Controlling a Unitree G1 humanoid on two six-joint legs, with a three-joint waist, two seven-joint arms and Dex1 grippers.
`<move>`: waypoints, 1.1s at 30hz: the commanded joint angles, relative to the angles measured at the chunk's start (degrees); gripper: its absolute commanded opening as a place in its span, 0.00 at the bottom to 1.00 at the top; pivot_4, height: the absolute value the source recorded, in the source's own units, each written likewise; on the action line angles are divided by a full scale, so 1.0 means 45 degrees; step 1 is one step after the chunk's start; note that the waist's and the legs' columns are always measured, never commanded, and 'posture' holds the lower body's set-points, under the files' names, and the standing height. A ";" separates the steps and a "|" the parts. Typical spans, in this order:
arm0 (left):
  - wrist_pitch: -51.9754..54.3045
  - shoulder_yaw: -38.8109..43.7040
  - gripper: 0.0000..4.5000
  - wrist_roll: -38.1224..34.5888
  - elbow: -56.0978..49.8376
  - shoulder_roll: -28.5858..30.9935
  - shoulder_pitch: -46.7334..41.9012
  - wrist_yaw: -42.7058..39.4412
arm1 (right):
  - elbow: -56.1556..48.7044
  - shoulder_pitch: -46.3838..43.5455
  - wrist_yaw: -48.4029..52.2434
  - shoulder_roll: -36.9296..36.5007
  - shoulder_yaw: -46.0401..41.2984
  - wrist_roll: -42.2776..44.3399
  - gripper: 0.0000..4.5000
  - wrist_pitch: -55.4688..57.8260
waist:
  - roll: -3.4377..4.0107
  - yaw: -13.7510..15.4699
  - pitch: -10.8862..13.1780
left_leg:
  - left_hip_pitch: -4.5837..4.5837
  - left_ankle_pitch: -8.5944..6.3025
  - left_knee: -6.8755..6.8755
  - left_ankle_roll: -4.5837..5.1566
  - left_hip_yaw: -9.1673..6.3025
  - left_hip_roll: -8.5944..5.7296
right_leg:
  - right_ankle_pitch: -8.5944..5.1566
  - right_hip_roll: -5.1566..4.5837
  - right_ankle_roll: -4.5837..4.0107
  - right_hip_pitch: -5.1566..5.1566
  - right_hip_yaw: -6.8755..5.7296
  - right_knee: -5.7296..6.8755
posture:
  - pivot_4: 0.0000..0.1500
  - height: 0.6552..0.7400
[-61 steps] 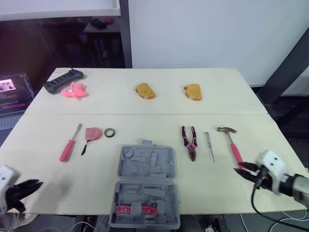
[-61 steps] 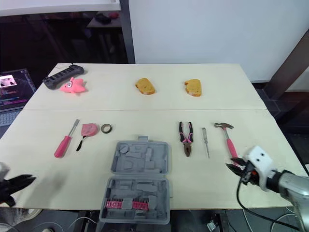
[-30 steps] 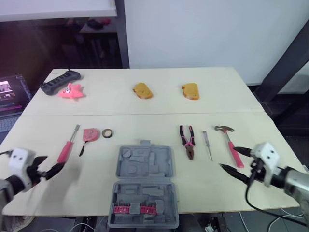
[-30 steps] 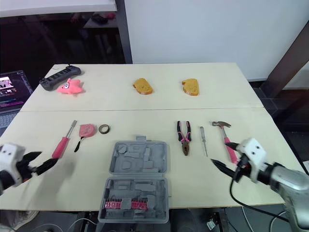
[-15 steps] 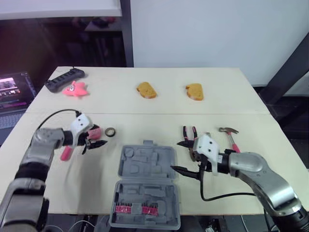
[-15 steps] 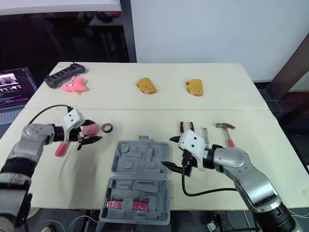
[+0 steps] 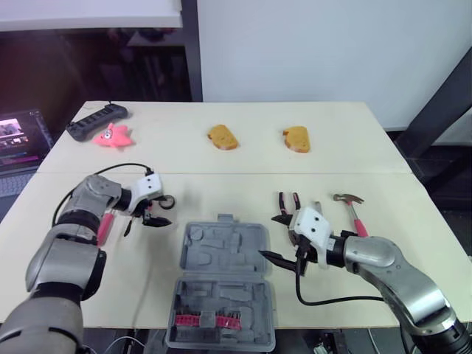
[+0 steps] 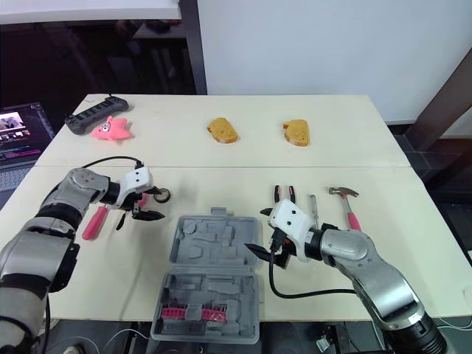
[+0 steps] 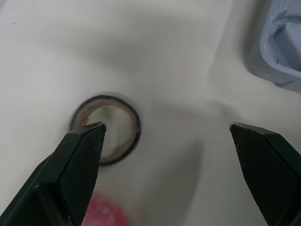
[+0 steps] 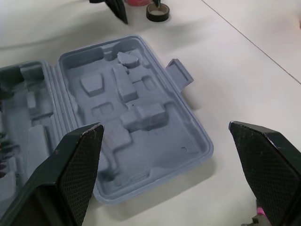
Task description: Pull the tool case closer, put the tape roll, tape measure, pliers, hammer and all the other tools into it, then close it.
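Left tool [image 7: 158,210] is spread wide right over the tape roll [image 9: 106,129]. 1 finger [image 9: 80,160] sits above the ring and the other is well out toward the case [image 7: 221,254]. That spread is way bigger than the roll, so I reckon an off-centre close could flick it away or catch the pink tape measure [image 9: 106,219] just beside it.

The case lies open and flat at the near edge, mid-surface. Right tool [image 7: 271,237] is wide too, hovering by the lid's right rim. A clumsy shove there might skate the case sideways or off the edge. Pliers [image 7: 289,200] and hammer [image 7: 350,208] lie just beyond.

The surface [image 7: 221,166] is pale wood in 2 boards. The far side has a power strip [image 7: 96,122], a pink toy [image 7: 110,137] and 2 bread-looking lumps [image 7: 222,137]. There's a laptop [image 7: 15,140] off to the left and a white wall [image 7: 295,44] behind.
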 commanded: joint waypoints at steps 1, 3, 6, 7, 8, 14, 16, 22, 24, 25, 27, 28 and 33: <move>0.0004 -0.0067 0.99 0.0447 0.0154 -0.0008 -0.0268 0.0502 | -0.0677 0.0137 -0.0287 0.0075 -0.0282 0.0043 1.00 0.0115 | -0.0002 0.0000 0.0001 | 0.0000 0.0000 0.0002 0.0000 -0.0001 0.0000 | 0.0001 0.0000 0.0001 0.0000 0.0000 0.0003 | 1.00 1.00; 0.0099 -0.0090 0.99 0.0625 0.0255 -0.0134 -0.0280 0.0789 | -0.0758 0.0210 -0.0471 0.0109 -0.0312 0.0015 1.00 0.0200 | -0.0002 0.0021 0.0001 | 0.0005 0.0000 0.0003 0.0000 -0.0002 0.0000 | 0.0001 0.0000 0.0001 0.0006 0.0000 0.0007 | 1.00 1.00; 0.0152 -0.0031 0.99 0.0759 0.0355 -0.0293 -0.0297 0.1165 | -0.0775 0.0277 -0.0644 0.0111 -0.0317 -0.0031 1.00 0.0219 | -0.0002 0.0029 0.0001 | 0.0018 0.0001 0.0005 0.0000 -0.0002 0.0000 | 0.0001 0.0000 0.0001 0.0015 -0.0001 0.0017 | 1.00 1.00; 0.0120 0.0001 0.88 0.0770 0.0375 -0.0325 -0.0304 0.1215 | -0.0763 0.0297 -0.0689 0.0098 -0.0313 -0.0057 1.00 0.0208 | -0.0001 0.0030 0.0001 | 0.0025 0.0001 0.0007 0.0000 -0.0003 0.0000 | 0.0001 0.0000 0.0001 0.0022 -0.0001 0.0020 | 1.00 1.00; 0.0091 0.0024 0.83 0.0777 0.0387 -0.0342 -0.0309 0.1234 | -0.0755 0.0308 -0.0723 0.0085 -0.0307 -0.0070 1.00 0.0200 | -0.0001 0.0032 0.0001 | 0.0029 0.0001 0.0007 0.0000 -0.0003 0.0000 | 0.0002 0.0000 0.0001 0.0025 -0.0001 0.0022 | 1.00 1.00; 0.0087 0.0189 0.20 0.0773 0.0423 -0.0307 -0.0461 0.1340 | -0.0681 0.0351 -0.0868 0.0111 -0.0288 -0.0063 1.00 0.0171 | -0.0002 0.0042 0.0001 | 0.0031 0.0006 0.0023 0.0001 -0.0007 0.0000 | 0.0004 0.0001 0.0003 0.0030 -0.0001 0.0035 | 1.00 1.00; 0.0073 0.0173 0.01 0.0845 0.0441 -0.0244 -0.0490 0.1487 | -0.0666 0.0335 -0.0902 0.0130 -0.0260 -0.0068 1.00 0.0163 | -0.0001 0.0041 0.0001 | 0.0031 0.0006 0.0021 0.0002 -0.0008 0.0000 | 0.0004 0.0001 0.0004 0.0030 -0.0001 0.0037 | 1.00 1.00; -0.0034 0.0296 0.01 0.0839 0.0437 -0.0106 -0.0585 0.1482 | -0.0546 0.0273 -0.1015 0.0226 -0.0103 -0.0157 1.00 0.0090 | -0.0002 0.0032 0.0001 | 0.0030 0.0006 0.0018 0.0002 -0.0009 -0.0001 | 0.0004 0.0001 0.0004 0.0028 -0.0001 0.0037 | 1.00 1.00; -0.0212 0.0563 0.01 0.0538 0.0358 0.0018 -0.0740 0.1108 | -0.0501 0.0271 -0.1071 0.0277 -0.0049 -0.0232 1.00 0.0054 | -0.0002 0.0023 0.0001 | 0.0030 0.0006 0.0018 0.0002 -0.0009 -0.0001 | 0.0004 0.0001 0.0004 0.0028 -0.0002 0.0037 | 1.00 1.00; -0.0221 0.0749 0.01 0.0324 0.0316 0.0070 -0.0831 0.0761 | -0.0505 0.0275 -0.1092 0.0295 -0.0039 -0.0266 1.00 0.0053 | -0.0004 0.0020 0.0002 | 0.0028 0.0006 0.0018 0.0002 -0.0009 -0.0001 | 0.0005 0.0001 0.0004 0.0026 -0.0002 0.0037 | 1.00 1.00; -0.0246 0.1084 0.01 0.0011 0.0217 0.0179 -0.0976 0.0107 | -0.0553 0.0295 -0.1117 0.0339 -0.0044 -0.0305 1.00 0.0081 | -0.0007 0.0023 0.0004 | 0.0018 0.0006 0.0017 0.0002 -0.0009 0.0000 | 0.0004 0.0003 0.0004 0.0017 -0.0003 0.0037 | 1.00 1.00; -0.0312 0.1235 0.01 -0.0166 0.0134 0.0255 -0.1042 -0.0328 | -0.0593 0.0321 -0.1134 0.0359 -0.0046 -0.0317 1.00 0.0097 | -0.0007 0.0023 0.0004 | 0.0016 0.0006 0.0017 0.0002 -0.0010 -0.0001 | 0.0004 0.0003 0.0004 0.0016 -0.0003 0.0037 | 1.00 1.00; -0.0133 0.1818 0.01 -0.1074 -0.0513 0.0405 -0.1137 -0.2764 | -0.0688 0.0475 -0.1333 0.0549 0.0066 -0.0443 1.00 0.0112 | -0.0007 0.0016 0.0004 | 0.0016 0.0006 0.0014 0.0002 -0.0009 0.0000 | 0.0003 0.0003 0.0004 0.0016 -0.0003 0.0035 | 1.00 1.00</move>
